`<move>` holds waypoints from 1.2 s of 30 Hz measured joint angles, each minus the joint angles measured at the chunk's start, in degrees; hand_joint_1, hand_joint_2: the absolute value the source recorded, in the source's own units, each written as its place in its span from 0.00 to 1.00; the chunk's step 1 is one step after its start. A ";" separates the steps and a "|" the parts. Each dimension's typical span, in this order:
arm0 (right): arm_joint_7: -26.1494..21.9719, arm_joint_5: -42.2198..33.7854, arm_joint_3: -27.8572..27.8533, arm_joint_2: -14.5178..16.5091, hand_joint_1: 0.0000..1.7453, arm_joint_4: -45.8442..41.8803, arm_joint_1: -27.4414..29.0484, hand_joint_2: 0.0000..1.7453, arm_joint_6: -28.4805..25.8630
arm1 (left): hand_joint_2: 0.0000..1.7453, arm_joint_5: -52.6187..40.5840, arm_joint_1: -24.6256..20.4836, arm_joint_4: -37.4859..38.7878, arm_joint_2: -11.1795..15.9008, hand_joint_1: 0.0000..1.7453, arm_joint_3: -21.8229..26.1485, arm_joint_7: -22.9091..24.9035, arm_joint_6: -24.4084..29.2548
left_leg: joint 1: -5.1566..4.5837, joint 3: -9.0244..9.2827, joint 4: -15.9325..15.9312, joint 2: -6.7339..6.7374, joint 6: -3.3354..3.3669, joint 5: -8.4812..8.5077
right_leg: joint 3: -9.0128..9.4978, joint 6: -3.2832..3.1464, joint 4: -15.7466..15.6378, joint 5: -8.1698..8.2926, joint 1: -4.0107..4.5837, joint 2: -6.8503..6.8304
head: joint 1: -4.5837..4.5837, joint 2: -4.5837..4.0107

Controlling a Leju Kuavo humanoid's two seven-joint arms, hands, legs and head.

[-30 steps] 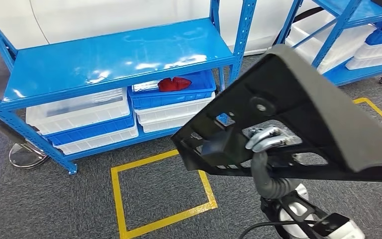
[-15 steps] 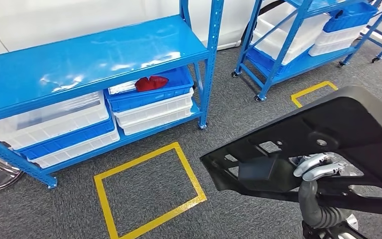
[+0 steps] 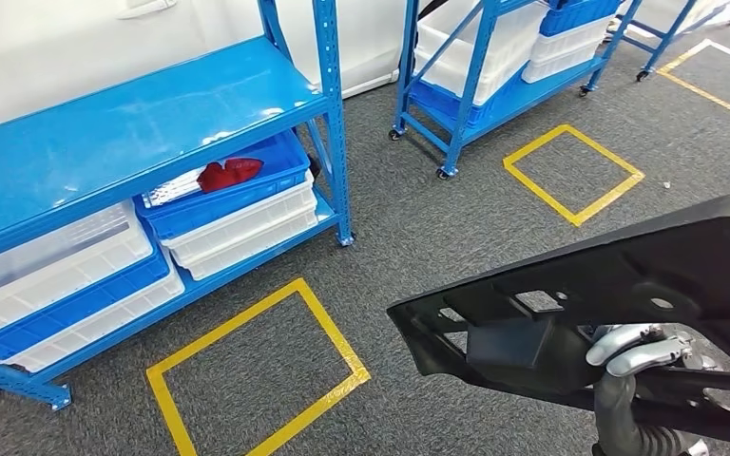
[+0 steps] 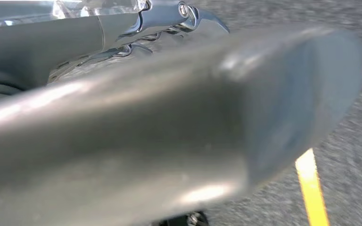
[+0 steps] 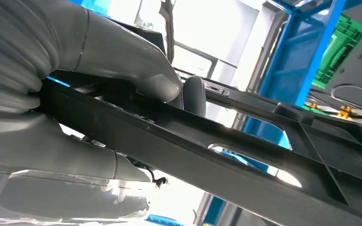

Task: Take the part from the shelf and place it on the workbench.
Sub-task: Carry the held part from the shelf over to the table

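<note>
The part (image 3: 627, 275) is a large flat black plastic panel with cut-outs and a boxy block on its underside. It hangs low at the right of the head view, over the carpet. My right hand (image 3: 639, 348) grips it from below, silver fingers curled over an inner bar. In the right wrist view the grey thumb and fingers (image 5: 122, 61) clamp a black bar of the part (image 5: 245, 155). My left hand (image 4: 122, 132) is a blurred grey mass over the grey carpet, with metal fingers (image 4: 188, 14) past it; I cannot make out how they lie.
A blue shelf (image 3: 133, 123) stands at the left with white and blue bins below; one blue bin holds a red thing (image 3: 228, 174). A second wheeled blue rack (image 3: 494, 66) stands behind. Yellow tape squares (image 3: 257, 370) (image 3: 573, 173) mark the grey carpet.
The camera has swung to the right: the shelf has slid left in the picture and a second rack and more tape squares have come in. My right hand still holds the part.
</note>
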 joint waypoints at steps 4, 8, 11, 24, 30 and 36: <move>0.00 -0.14 2.26 0.63 1.00 -0.92 -0.15 1.00 0.33 | 0.00 -0.04 -0.15 0.09 1.35 0.00 -0.10 -1.27 -0.56 | 0.03 2.76 -6.84 -1.94 0.74 1.64 | -1.04 1.15 0.75 0.15 -0.07 2.48 | 0.03 0.00; 0.00 -1.68 4.48 1.14 1.00 -0.67 -1.84 1.00 2.79 | 0.00 0.09 -0.27 0.14 1.99 0.00 -0.20 -1.92 -0.94 | 0.26 2.94 -7.55 0.72 2.03 2.39 | -3.54 2.21 5.20 -2.48 -0.15 -1.16 | 0.34 0.01; 0.00 -3.01 5.27 1.83 1.00 0.84 -4.10 1.00 6.05 | 0.00 0.59 0.00 0.24 2.16 0.00 -0.20 -2.37 -1.03 | 0.07 2.80 -7.55 2.95 2.30 2.38 | -8.67 2.96 15.83 -7.02 -0.62 -3.61 | 0.50 0.01; 0.00 -1.27 5.74 3.85 1.00 5.47 -9.70 1.00 4.62 | 0.00 1.06 -0.67 0.28 1.69 0.00 -0.79 -2.32 -2.50 | 0.26 0.88 -0.89 3.47 -0.79 -2.63 | -0.69 -0.26 -0.11 0.10 -0.33 -4.82 | 0.01 0.01; 0.00 -0.44 7.28 3.74 1.00 5.48 -9.17 1.00 3.28 | 0.00 0.63 -0.59 0.28 1.20 0.00 -1.71 -2.16 -3.32 | 0.34 -1.33 2.29 0.82 -0.53 -0.78 | -0.62 -0.52 0.24 0.07 0.07 -0.41 | -0.09 0.02; 0.00 -1.64 8.09 3.36 1.00 6.27 -10.43 1.00 4.53 | 0.00 0.95 -1.04 0.28 0.69 0.00 -1.89 -2.40 -3.07 | 0.26 2.24 -7.03 -1.48 0.90 2.31 | -1.90 1.39 0.94 0.41 -0.30 3.00 | -0.05 0.01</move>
